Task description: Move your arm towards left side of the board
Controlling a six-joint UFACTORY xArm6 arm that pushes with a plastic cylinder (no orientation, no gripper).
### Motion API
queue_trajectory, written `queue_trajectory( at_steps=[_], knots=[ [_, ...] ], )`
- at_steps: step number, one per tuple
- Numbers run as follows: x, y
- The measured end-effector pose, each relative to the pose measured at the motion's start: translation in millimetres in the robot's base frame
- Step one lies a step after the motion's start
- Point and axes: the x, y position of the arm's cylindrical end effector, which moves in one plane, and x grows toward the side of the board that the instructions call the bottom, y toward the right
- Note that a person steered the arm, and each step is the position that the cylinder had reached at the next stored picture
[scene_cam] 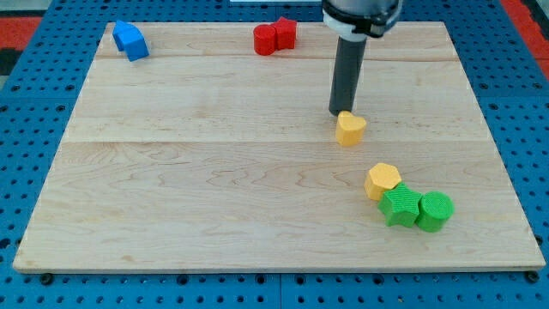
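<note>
My tip [338, 112] sits on the wooden board [214, 172], right of centre, touching or just above the upper-left edge of a yellow heart-shaped block [350, 129]. A yellow hexagonal block [383, 180] lies lower right, with a green star-like block [401, 206] and a green cylinder [435, 211] just below it. Two red blocks [274, 37] sit together at the view's top centre. A blue block [130, 40] sits at the top left corner.
The board lies on a blue perforated table [34, 129]. The arm's dark body [360, 13] hangs over the top edge of the board, right of the red blocks.
</note>
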Motion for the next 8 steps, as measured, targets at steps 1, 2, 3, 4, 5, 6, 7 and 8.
queue_trajectory(
  at_steps=[1, 2, 3, 4, 5, 6, 7, 8],
  knots=[
    [27.2, 2.1],
    [57.3, 11.2],
    [72.7, 14.0],
    [38.8, -18.2],
    [-1.4, -53.1],
    [-18.7, -73.0],
    [-23.2, -77.2],
    [-23.9, -77.2]
  ],
)
